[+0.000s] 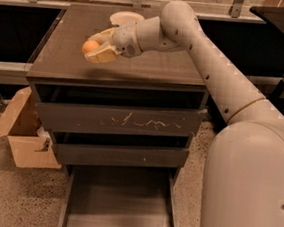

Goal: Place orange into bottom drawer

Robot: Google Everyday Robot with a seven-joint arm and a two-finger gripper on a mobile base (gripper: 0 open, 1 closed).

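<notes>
The orange (90, 46) is small and round and sits between the cream fingers of my gripper (95, 48). The gripper is shut on it and holds it a little above the left part of the dark cabinet top (151, 68). The bottom drawer (118, 201) is pulled out at floor level below, showing a plain grey floor and low sides. My arm reaches in from the right across the cabinet top.
A shallow white bowl (126, 18) stands at the back of the cabinet top. The white-scratched drawer front (118, 121) and the plain middle drawer front (120, 155) are pulled partly out. An open cardboard box (22, 134) stands on the floor at the left.
</notes>
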